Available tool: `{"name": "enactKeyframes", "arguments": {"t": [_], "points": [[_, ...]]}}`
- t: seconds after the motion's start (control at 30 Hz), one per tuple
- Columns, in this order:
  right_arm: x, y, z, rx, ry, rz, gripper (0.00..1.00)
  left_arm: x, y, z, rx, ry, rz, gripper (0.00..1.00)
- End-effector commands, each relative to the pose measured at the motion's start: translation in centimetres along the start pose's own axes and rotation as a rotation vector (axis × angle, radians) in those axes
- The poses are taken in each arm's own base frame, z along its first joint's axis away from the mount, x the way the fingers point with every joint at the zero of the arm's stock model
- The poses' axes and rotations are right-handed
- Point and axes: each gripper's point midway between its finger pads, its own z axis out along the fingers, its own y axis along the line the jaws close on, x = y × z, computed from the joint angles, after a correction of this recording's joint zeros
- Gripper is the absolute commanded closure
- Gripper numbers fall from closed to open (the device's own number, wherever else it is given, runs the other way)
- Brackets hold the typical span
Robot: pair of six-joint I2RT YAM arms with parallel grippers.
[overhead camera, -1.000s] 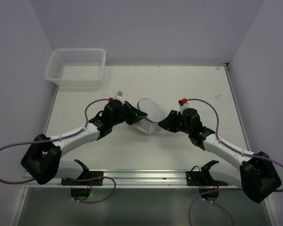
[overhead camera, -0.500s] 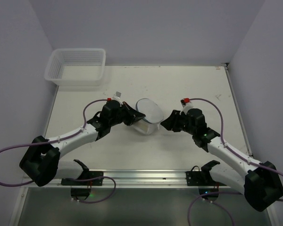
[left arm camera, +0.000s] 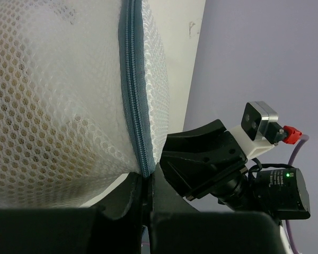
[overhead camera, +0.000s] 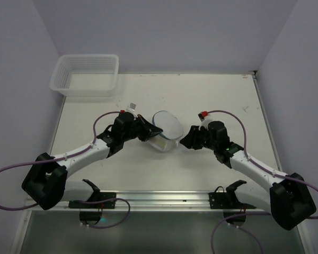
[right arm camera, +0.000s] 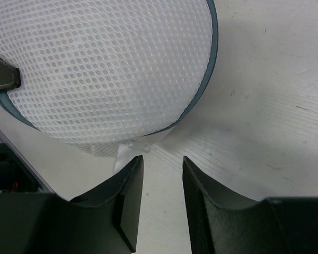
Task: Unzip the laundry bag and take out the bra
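The laundry bag [overhead camera: 166,130], a round white mesh case with a grey-blue zip rim [left arm camera: 131,79], stands tilted on the table between both arms. My left gripper [overhead camera: 150,134] is at its left side, jaws shut on the zip rim [left arm camera: 144,170] at the bag's lower edge. My right gripper [overhead camera: 185,139] is at the bag's right side, open, its fingertips [right arm camera: 134,168] just short of a small white tab [right arm camera: 123,156] under the bag [right arm camera: 103,69]; nothing is between them. The zip looks closed. The bra is hidden inside the bag.
A white latticed plastic basket [overhead camera: 85,74] stands at the far left corner of the table [overhead camera: 217,95]. Walls close in on the left, the back and the right. A metal rail [overhead camera: 159,197] runs along the near edge between the arm bases.
The right gripper pulled back slightly from the bag's right side and its arm shifted a little. The bag settled slightly. The left gripper kept its hold on the rim.
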Motion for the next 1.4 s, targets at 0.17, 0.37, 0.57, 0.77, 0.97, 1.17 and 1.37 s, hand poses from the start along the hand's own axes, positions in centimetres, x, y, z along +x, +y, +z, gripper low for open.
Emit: {"name": "enactKeyframes", "arguments": {"t": [0.17,0.37,0.57,0.77,0.97,1.17,1.37], "points": [[-1.7,2.1,1.5,-0.082,-0.019,-0.09,0.62,-0.4,-2.8,-0.9,0.084,0.007,0.03,1.0],[-1.8,3.0,1.9,-0.104,-0.013,-0.128,0.62,-0.4,-2.9,-0.8,0.086,0.013,0.029,1.0],[-2.5,4.1,2.1,-0.132,-0.03,-0.162,0.61,-0.4,-2.8,-0.7,0.084,0.019,0.027,1.0],[-2.9,4.3,2.3,-0.132,-0.045,-0.178,0.59,-0.3,-2.8,-0.7,0.083,0.024,0.03,1.0],[-3.1,3.8,2.4,-0.1,-0.053,-0.185,0.68,-0.3,-2.8,-0.8,0.086,0.028,0.033,1.0],[-2.9,2.6,1.9,-0.036,-0.066,-0.179,0.94,-1.0,-2.4,-1.3,0.08,0.007,0.035,1.0],[-2.7,1.2,0.8,0.035,-0.083,-0.173,1.0,-3.0,-0.7,-2.4,0.05,-0.021,0.054,1.0]]}}
